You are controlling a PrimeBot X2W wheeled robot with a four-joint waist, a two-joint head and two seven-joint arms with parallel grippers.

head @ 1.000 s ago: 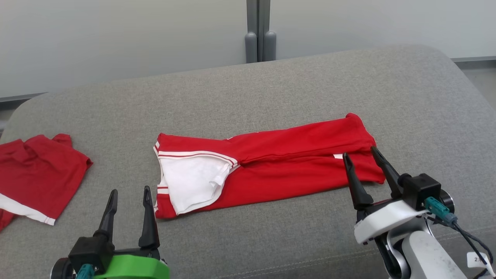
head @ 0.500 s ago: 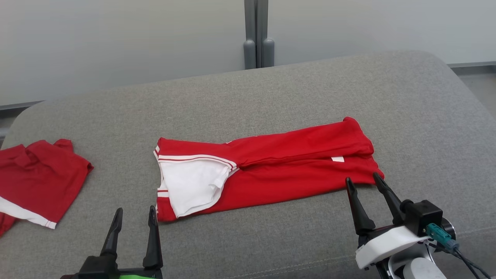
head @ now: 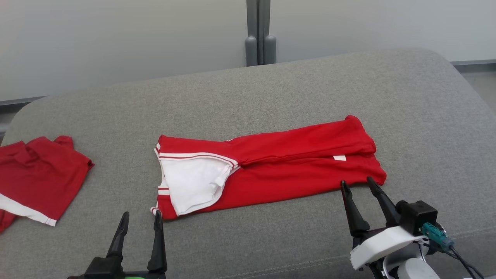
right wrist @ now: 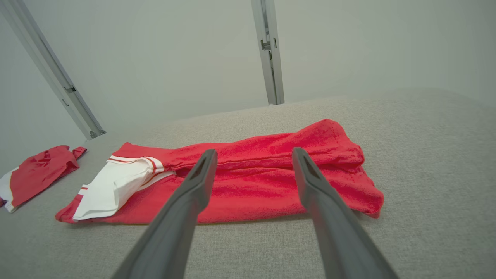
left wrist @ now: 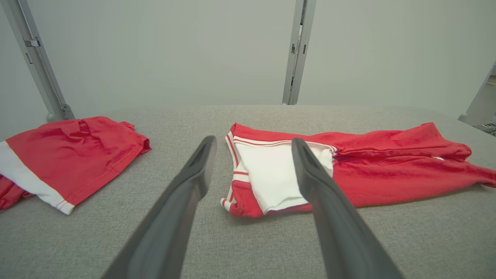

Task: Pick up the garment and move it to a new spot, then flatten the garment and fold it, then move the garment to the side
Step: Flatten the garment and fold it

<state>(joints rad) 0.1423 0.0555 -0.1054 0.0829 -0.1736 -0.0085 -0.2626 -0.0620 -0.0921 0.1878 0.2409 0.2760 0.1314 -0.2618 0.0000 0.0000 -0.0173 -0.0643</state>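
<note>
Red garment [head: 279, 170] is laid folded lengthwise on grey cushion [head: 271, 93]. Left gripper [head: 142, 215] and right gripper [head: 356, 180] are held spread and empty at its near edge.

1. Here's the left gripper [head: 141, 213]: two long, matte black plastic fingers, tapering to slim points from a chunky black base.
2. Up close in the left wrist view, those dark grey fingers [left wrist: 182, 209] carry a shallow slot near each tip.
3. Over to the right gripper [head: 356, 180], and it's the same black tapered pair.
4. Behind it sit a curved white plastic wrist shell [head: 381, 241] and a boxy black block [head: 416, 216].
5. A teal plug connector [head: 433, 231] feeds thin black cables [head: 460, 258].
</note>
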